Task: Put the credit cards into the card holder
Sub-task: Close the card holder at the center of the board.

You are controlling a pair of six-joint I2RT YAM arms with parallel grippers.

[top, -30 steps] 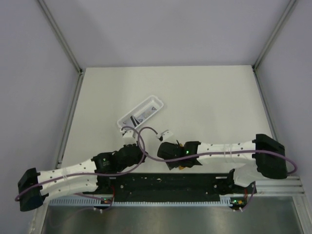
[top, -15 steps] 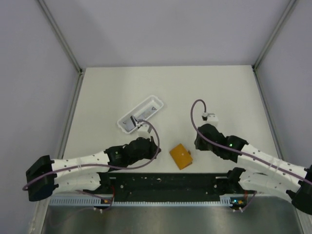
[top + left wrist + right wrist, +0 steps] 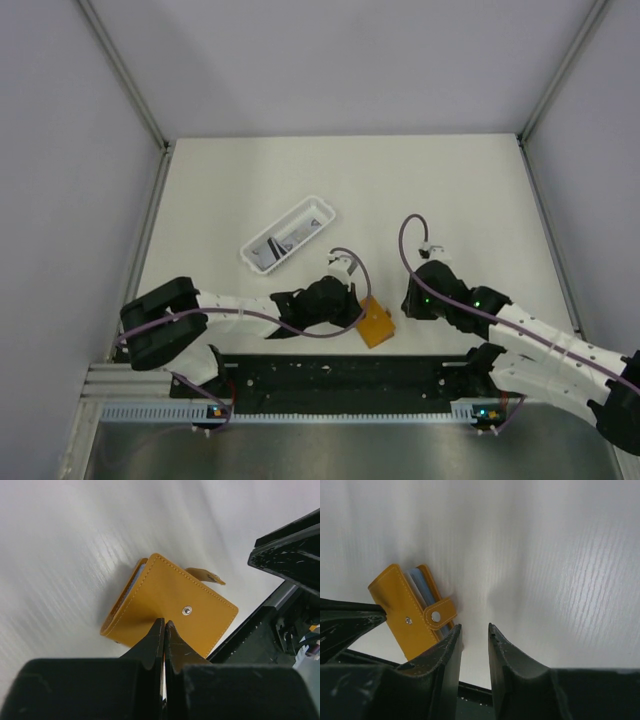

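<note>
The card holder [image 3: 165,597] is a flat orange-tan pouch with pale stitching along its edges and a small metal stud at the centre of its upper face; a short strap with a second stud folds over one edge, and pale blue-grey layers show inside along that edge in the right wrist view. It lies flat on the white worktop [image 3: 450,190], close to the near edge, between the two tools. From above, its long axis runs on a diagonal from far-left to near-right; the strapped edge with the pale inner layers faces the right arm's side.

The left tool [image 3: 164,630] has its two fingers pressed together, their tips right at the left edge of the holder's upper face; a thin pale sliver shows between them lower down, and I cannot tell what it is. The right tool [image 3: 475,630] stands with its fingers apart and only bare worktop in the gap, just beside the holder on its strap side and not touching it.

The credit cards [image 3: 285,240] lie in a long white tray [image 3: 322,208] farther back on the left, well apart from the holder.
</note>
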